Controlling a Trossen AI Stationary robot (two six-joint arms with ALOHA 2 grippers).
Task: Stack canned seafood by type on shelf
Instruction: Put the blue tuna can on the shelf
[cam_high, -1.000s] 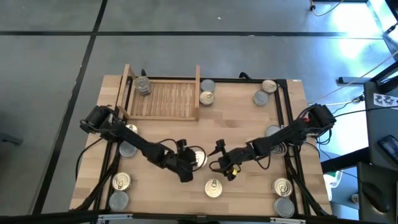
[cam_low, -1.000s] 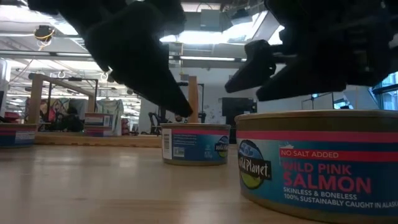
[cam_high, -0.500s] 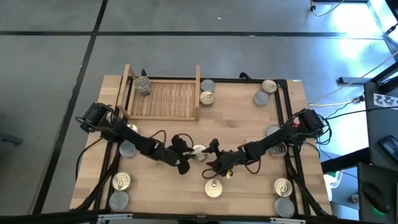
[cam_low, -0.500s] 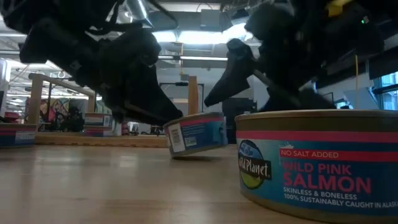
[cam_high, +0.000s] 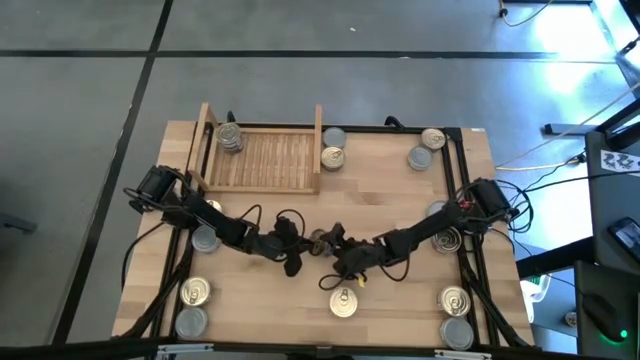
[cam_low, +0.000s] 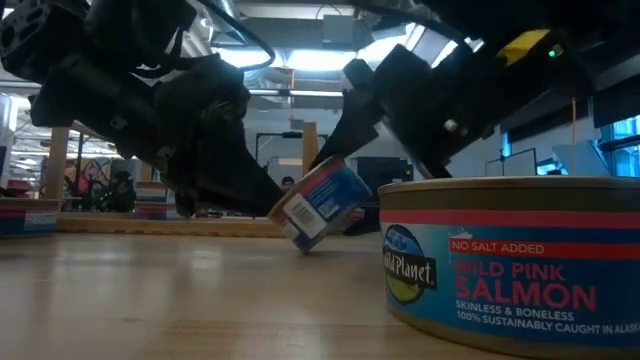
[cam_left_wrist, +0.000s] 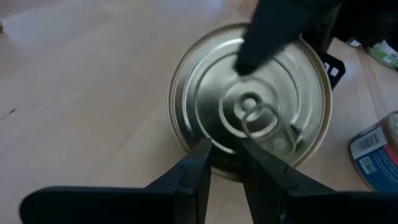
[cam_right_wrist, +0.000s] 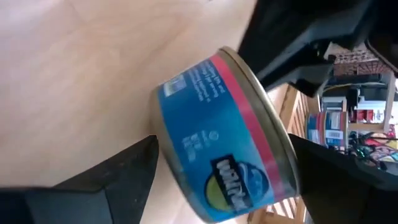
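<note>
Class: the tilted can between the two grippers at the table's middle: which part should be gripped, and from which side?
Grip the tilted can across its blue side wall, from the right gripper's side: its open fingers already straddle it. The left gripper only pinches the rim.

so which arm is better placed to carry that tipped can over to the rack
Probably the left. Its gripper pinches the rim of the tipped can, and that arm is on the rack's side. The right gripper only straddles the can with fingers apart.

The tilted can (cam_left_wrist: 249, 102) is showing a shiny silver-grey metal top and glossy paper label — the table (cam_high: 380, 190) is looking pale, matt wood.
</note>
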